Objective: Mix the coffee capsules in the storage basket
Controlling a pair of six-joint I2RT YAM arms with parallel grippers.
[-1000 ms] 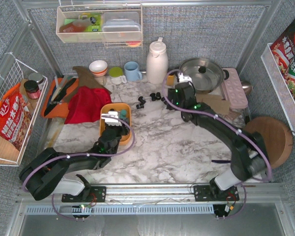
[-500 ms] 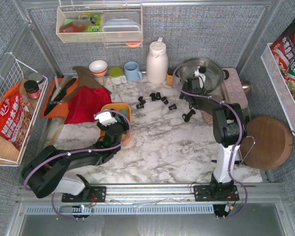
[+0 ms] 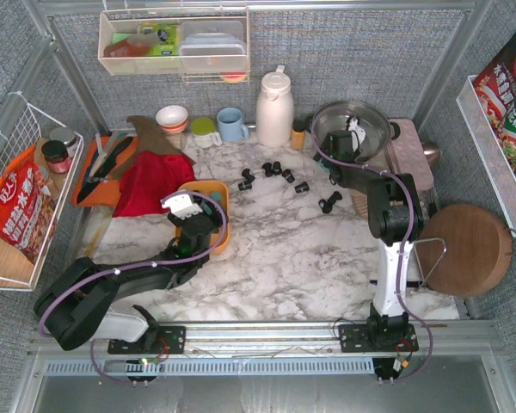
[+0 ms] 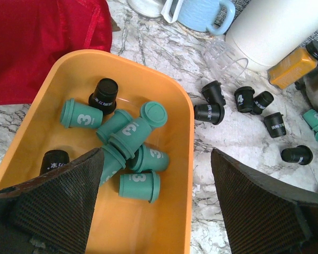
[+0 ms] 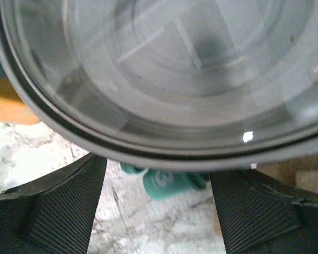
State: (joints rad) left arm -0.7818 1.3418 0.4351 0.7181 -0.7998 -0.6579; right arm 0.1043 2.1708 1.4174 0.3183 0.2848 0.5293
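We judge the gathering step to be in hand: the shallow orange plastic storage basket [image 4: 191, 137] sits at the left of the white marble table [image 4: 230, 140], holding mostly teal-green coffee capsules [image 4: 140, 185] and a few black ones, while glossy black capsules [image 4: 244, 99] lie loose just to its right. The left gripper [image 4: 156, 159] hangs open and empty above the basket. The right gripper [image 5: 158, 174], also open and empty, frames a teal capsule [image 5: 169, 182] beneath the glass pot lid [image 5: 159, 69], so next it must lower and close there. One second ago the right arm reached over the back of the table, and now it is lower, at the glass pot lid.
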